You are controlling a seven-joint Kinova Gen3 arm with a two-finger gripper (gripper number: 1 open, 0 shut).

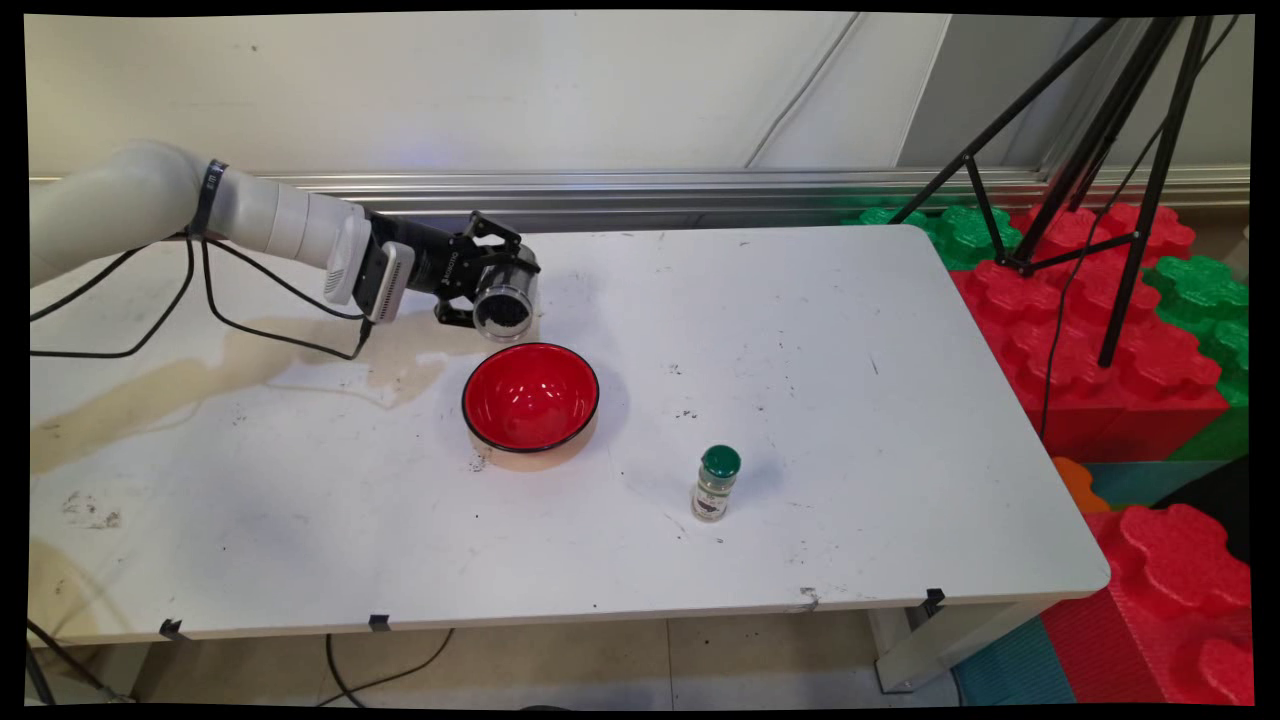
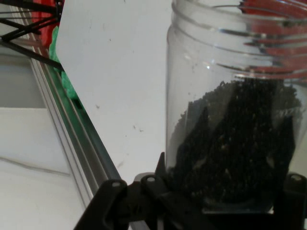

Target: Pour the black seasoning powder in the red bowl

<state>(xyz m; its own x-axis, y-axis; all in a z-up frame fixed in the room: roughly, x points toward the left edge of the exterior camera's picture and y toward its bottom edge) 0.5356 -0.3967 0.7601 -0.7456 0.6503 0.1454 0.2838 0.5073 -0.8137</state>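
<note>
My gripper (image 1: pixel 497 285) is shut on a clear open-mouthed jar (image 1: pixel 503 309) of dark grains, held tipped on its side just above the far rim of a red bowl (image 1: pixel 531 396) with a black rim. In the hand view the jar (image 2: pixel 235 120) fills the right side, with the black grains piled against its lower wall and its threaded mouth pointing away toward the red bowl (image 2: pixel 278 21). The bowl's inside looks bare red. A small spice bottle (image 1: pixel 716 483) with a green cap stands upright to the bowl's right, nearer the front edge.
The arm's brownish shadow (image 1: pixel 200 385) spreads across the left of the white table (image 1: pixel 850 400). Black cables (image 1: pixel 250 310) hang from the arm. A black tripod (image 1: pixel 1090 150) stands on red and green foam blocks (image 1: pixel 1100 330) past the table's right edge.
</note>
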